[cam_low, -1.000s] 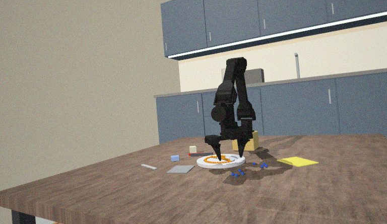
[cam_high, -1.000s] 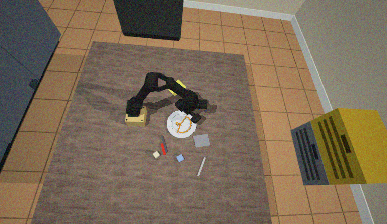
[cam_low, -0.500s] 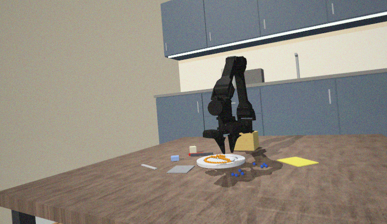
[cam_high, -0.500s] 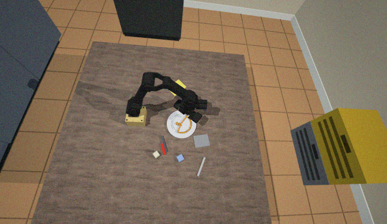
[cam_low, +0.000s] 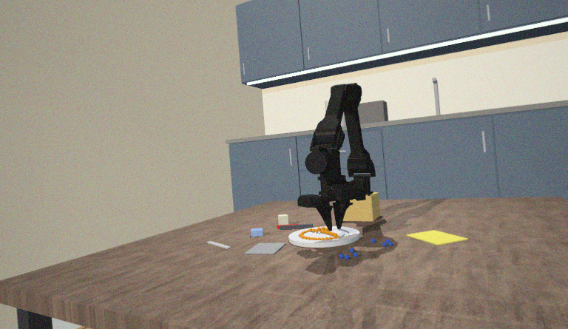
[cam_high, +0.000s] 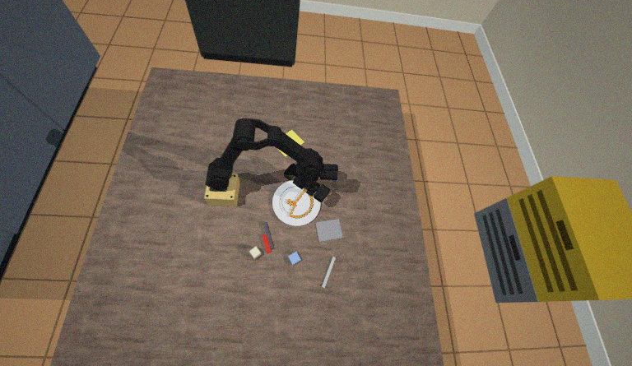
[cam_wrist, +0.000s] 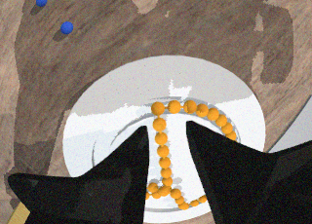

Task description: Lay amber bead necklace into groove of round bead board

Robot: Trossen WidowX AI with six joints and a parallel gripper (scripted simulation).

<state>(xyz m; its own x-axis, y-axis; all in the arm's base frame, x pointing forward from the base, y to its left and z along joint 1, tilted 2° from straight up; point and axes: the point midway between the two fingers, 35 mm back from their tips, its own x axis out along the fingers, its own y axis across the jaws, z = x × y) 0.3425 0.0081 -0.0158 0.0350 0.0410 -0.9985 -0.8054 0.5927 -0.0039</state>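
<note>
The round white bead board [cam_high: 279,213] [cam_low: 294,241] [cam_wrist: 195,70] lies flat on the table. The amber bead necklace [cam_high: 311,202] [cam_low: 316,238] [cam_wrist: 161,138] lies on it. In the wrist view its right side curves along the groove, a straight strand cuts across the inside, and several beads bunch at the strand's lower end. The groove's left arc shows bare. My gripper [cam_low: 335,228] [cam_wrist: 167,130] is low over the board, fingers partly open, one on each side of the straight strand, with gaps beside the beads. The fingers hide part of the necklace; the fingertips are hidden in the top view.
Loose blue beads [cam_low: 351,251] [cam_wrist: 66,27] lie beyond the board. A yellow sheet [cam_high: 292,136] [cam_low: 435,236], grey square [cam_high: 328,229] [cam_low: 265,248], blue block [cam_high: 294,257] [cam_low: 257,232], cream cube [cam_high: 254,252] [cam_low: 282,219], red-and-dark bar [cam_high: 266,243] and pale stick [cam_high: 328,272] [cam_low: 218,245] lie around it.
</note>
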